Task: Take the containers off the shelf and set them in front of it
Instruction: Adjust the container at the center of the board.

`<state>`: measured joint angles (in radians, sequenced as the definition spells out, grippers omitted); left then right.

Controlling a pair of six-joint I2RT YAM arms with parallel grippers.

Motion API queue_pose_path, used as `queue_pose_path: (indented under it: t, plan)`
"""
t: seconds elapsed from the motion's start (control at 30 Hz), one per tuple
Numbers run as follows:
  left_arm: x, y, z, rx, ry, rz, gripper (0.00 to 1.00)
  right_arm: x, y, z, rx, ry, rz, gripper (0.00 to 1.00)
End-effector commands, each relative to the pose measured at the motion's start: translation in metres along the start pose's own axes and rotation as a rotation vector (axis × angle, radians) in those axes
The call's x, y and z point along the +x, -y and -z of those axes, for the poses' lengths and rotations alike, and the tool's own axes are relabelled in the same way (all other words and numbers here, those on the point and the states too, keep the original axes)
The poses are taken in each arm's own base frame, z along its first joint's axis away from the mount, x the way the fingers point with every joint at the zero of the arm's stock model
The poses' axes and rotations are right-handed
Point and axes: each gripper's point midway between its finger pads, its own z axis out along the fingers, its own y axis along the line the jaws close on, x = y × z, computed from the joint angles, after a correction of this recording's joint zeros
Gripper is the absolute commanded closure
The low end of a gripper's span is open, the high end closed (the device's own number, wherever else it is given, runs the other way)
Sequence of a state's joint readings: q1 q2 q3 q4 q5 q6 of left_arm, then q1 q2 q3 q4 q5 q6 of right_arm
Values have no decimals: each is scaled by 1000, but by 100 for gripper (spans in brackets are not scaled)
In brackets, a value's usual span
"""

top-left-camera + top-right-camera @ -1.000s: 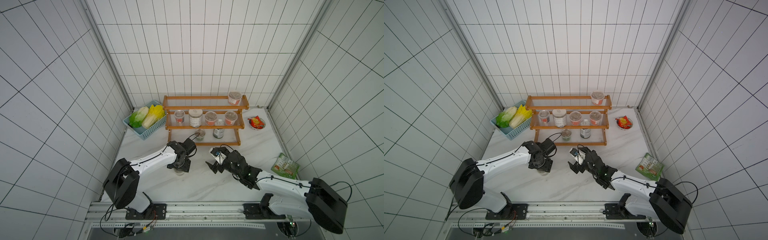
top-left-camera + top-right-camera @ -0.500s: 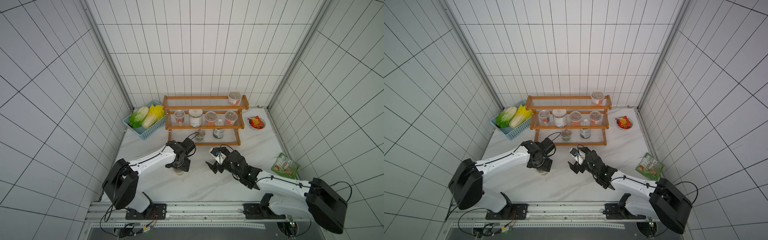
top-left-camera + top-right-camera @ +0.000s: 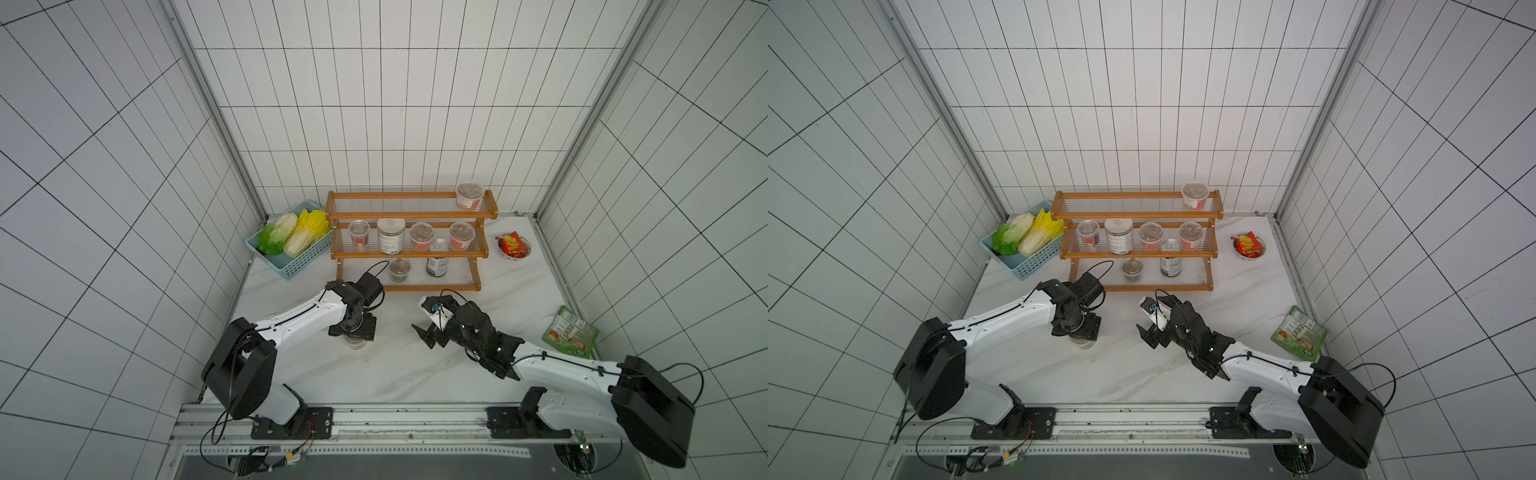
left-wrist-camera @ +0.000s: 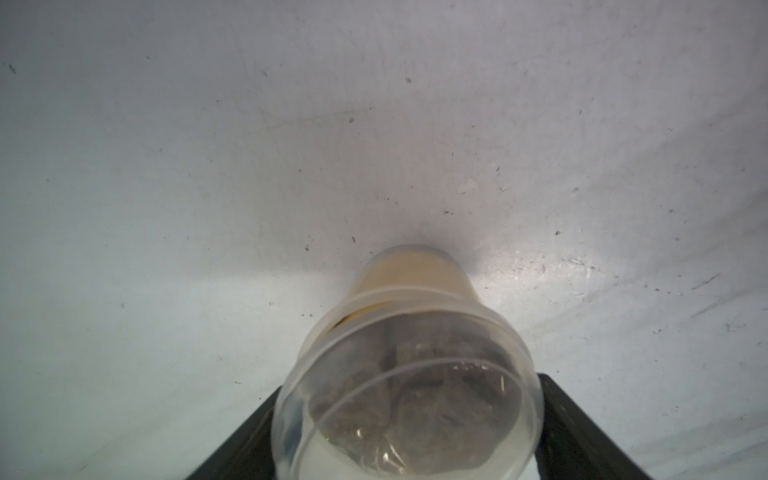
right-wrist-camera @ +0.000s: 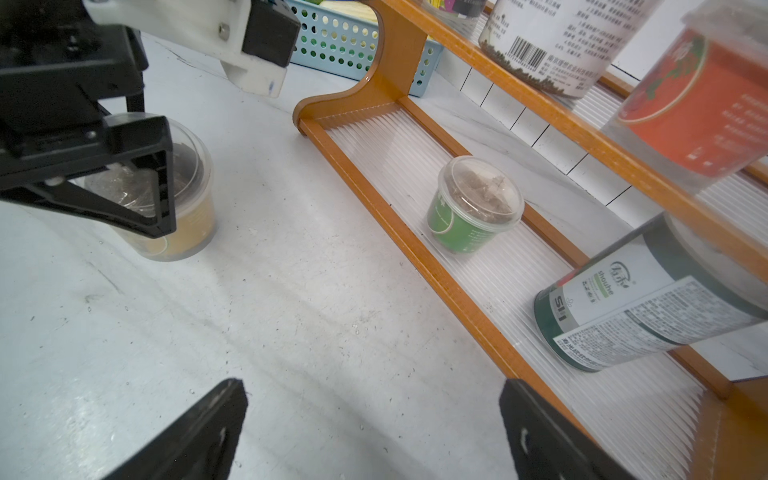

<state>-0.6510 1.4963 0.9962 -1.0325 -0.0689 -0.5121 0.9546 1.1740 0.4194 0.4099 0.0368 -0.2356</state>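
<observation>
A clear lidded cup with yellow contents stands upright on the table in front of the shelf. My left gripper reaches down over it, one finger on each side of the lid; whether they press on it I cannot tell. The right gripper hovers open and empty in front of the bottom tier. That tier holds a green cup and a dark jar. A white-labelled jar and red cups are higher up.
A light blue basket of cabbages sits left of the shelf. A small bowl with a red packet is to its right, and a green packet lies near the right wall. Tiled walls close in three sides.
My left gripper has drifted slightly to the left over the yellow cup. The right arm has stayed where it was.
</observation>
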Motion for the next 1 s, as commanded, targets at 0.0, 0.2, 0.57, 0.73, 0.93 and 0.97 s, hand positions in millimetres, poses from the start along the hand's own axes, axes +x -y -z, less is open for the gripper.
queue_pose_path:
  t: [0.0, 0.2, 0.57, 0.73, 0.93, 0.97]
  plan:
    - [-2, 2, -2, 26, 6, 2, 20, 9, 0, 2, -5, -18, -14, 2]
    - [-4, 5, 0, 36, 11, -6, 21, 9, 1, 3, 2, -16, -14, 1]
    - [-25, 17, 8, 56, 43, -30, 21, 9, 4, 4, 16, -14, -14, 1]
    - [-49, 26, 5, 52, 64, -52, 21, 9, 7, 7, 36, -12, -13, 1]
    - [-75, 34, 4, 40, 82, -82, 21, 10, 12, 10, 50, -11, -21, 1]
    - [-78, 35, 4, 37, 82, -87, 21, 10, 12, 11, 52, -12, -23, 1]
